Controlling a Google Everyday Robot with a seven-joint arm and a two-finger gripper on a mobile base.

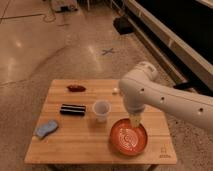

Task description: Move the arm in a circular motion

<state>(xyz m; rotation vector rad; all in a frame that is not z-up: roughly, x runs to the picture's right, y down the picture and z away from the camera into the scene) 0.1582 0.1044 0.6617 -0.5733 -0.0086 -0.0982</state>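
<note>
The gripper (135,120) hangs over the far rim of the orange plate (128,138); whether it is spread cannot be told. The arm (165,97) reaches in from the right above the wooden table (100,142). Left of it sit a clear cup (101,110), a black bar (73,109), a blue cloth (46,128) and a small red object (76,88).

Your arm (165,97) reaches in from the right edge of the wooden table (65,147), its gripper (135,119) pointing down over the orange plate (128,138) near the front right corner, beside the clear cup (101,110).
</note>
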